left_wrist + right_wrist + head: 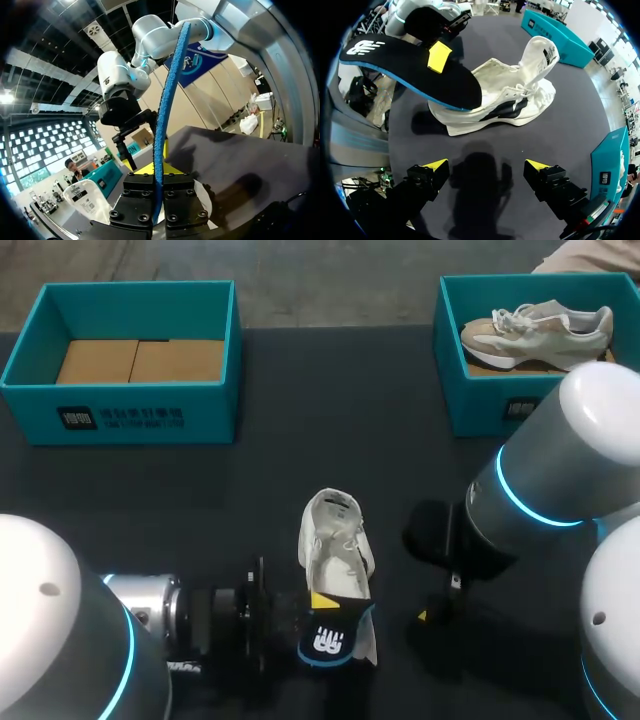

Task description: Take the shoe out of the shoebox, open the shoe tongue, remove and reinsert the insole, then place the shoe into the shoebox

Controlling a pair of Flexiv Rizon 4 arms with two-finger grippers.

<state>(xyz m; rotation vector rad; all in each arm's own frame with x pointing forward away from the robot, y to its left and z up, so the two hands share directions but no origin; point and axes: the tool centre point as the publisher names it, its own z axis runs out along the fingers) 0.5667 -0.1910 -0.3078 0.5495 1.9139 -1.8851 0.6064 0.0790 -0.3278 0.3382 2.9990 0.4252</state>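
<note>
Left gripper (159, 172) is pinching the black, blue-backed foam insole (410, 70) over the white lace-up sneaker (505, 100) at the worktop's (300, 410) front edge. The right gripper (487, 170) is idling open, so the unbraced sneaker is probably risking sliding.

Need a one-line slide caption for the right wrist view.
Left gripper holds the black insole by the white shoe; right gripper open, facing the shoe.

Overhead light throws soft shadows on table (330, 420).
</note>
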